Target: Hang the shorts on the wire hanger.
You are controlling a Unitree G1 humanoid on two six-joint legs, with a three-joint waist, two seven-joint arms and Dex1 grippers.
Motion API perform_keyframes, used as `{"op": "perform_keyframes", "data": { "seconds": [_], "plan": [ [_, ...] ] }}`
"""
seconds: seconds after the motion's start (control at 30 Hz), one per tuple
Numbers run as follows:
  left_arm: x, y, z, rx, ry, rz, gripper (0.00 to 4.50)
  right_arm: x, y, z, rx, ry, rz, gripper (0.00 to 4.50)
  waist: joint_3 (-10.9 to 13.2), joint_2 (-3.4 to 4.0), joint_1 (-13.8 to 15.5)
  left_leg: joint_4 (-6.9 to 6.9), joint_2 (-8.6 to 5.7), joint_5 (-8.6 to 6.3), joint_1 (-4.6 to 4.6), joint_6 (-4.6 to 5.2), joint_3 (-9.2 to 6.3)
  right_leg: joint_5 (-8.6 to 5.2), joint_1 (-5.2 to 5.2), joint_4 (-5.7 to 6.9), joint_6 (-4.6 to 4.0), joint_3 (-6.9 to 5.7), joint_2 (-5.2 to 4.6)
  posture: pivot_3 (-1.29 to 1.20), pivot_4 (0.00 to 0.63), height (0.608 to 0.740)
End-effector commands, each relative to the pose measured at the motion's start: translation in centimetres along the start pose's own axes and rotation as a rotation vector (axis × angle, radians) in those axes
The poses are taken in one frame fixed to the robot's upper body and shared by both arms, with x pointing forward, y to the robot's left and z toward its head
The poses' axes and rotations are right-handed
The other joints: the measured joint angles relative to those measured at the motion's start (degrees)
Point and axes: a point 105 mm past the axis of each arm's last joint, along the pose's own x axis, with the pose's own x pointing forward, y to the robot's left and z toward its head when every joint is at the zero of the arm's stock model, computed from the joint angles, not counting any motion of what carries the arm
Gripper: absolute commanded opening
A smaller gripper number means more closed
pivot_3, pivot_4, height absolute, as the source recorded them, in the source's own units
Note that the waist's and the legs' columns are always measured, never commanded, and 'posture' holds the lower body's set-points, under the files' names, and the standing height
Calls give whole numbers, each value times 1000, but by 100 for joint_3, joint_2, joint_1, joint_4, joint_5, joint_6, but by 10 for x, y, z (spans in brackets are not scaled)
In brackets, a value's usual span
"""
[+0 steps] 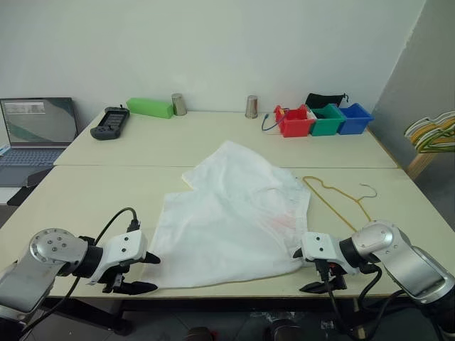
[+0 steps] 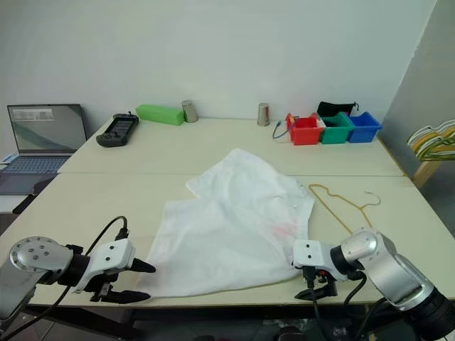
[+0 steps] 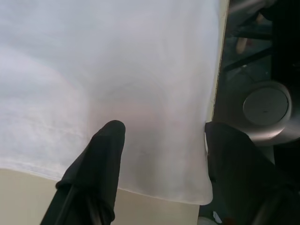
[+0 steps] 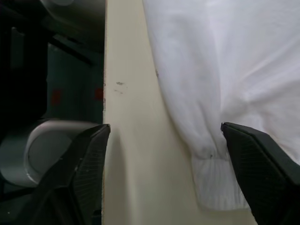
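Note:
The white shorts lie spread flat on the near table, their lower hem close to the front edge. To their right the wire hanger rests flat on the table, its hook pointing right. My left gripper stands open at the shorts' near left corner; in the left wrist view its black fingers straddle that corner of the shorts with nothing held. My right gripper is open at the near right corner, where the right wrist view has the ribbed hem of the shorts lying between its spread fingers.
A laptop sits off the table to the left; on the far table sit a black controller, a green box, two metal cups, and red, green and blue bins. A bunch of thicker hangers hangs at the right.

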Motion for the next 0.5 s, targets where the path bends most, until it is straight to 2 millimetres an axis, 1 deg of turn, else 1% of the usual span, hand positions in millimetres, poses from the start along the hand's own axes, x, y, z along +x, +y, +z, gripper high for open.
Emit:
{"op": "perform_keyframes", "data": {
  "seconds": [0.03, 0.07, 0.1, 0.17, 0.23, 0.27, 0.37, 0.4, 0.43, 0.5],
  "plan": [
    [-18, -3, 27, 57, -29, -59, 4044, -27, -12, 26, -44, -57, -103, 4500, 0, -1, -9, 0, 1, 0, 0, 0, 0, 0, 0, 1, 0, 0, 0, -31, 0, 740],
    [-25, -3, 39, 53, -60, -75, 4307, -33, -18, 31, -40, -68, -152, 4500, 0, -1, -16, 1, 4, 0, 0, 0, 0, 0, 0, 1, 0, 0, 4, -44, 0, 740],
    [-29, -3, 46, 49, -80, -86, 4459, -36, -21, 33, -36, -75, -184, 4500, 0, -1, -39, 1, 5, 0, 0, -1, 0, 0, 0, 2, 0, 0, 5, -44, 0, 740],
    [-38, 0, 67, 31, -151, -93, 4483, -46, -27, 37, -6, -90, -244, 4500, 0, -2, -55, 2, 7, -1, 0, -2, -1, 0, 0, 2, 0, 0, 7, -76, 0, 740],
    [-44, 12, 91, 41, -238, -59, 4483, -58, -37, 35, 78, -99, -331, 4500, -2, -5, -71, 3, 7, -2, -2, -3, -1, 0, 0, 0, 0, 0, 7, -96, 0, 740],
    [-46, 16, 100, 46, -266, -44, 4483, -62, -40, 33, 111, -99, -361, 4500, -3, -6, -73, 3, 6, -2, -2, -3, -2, 0, 1, 1, 0, -1, 8, -107, 0, 740],
    [-39, 53, 157, 122, -495, 127, 4483, -89, -65, 2, 308, -64, -593, 4500, -16, 6, -128, 7, 3, -2, -7, -3, -5, 1, 6, -5, 2, 5, 12, -155, 0, 740],
    [-33, 61, 173, 135, -540, 162, 4483, -98, -72, -9, 370, -55, -668, 4500, -18, 5, -137, 16, -1, -2, -15, -3, -9, 14, 7, -3, 25, 7, 13, -185, 1, 740],
    [-29, 65, 181, 138, -559, 179, 4483, -104, -76, -15, 405, -52, -710, 4500, -21, 2, -185, 30, -2, -2, -25, -3, -17, 19, 8, -1, 34, 7, 18, -185, 1, 740],
    [-11, 69, 192, 217, -546, 210, 4483, -117, -85, -35, 492, -22, -814, 4500, -28, 8, -326, 79, 2, -24, -48, 34, -33, 28, 10, 4, 30, 16, 34, -223, 1, 740]
  ]
}}
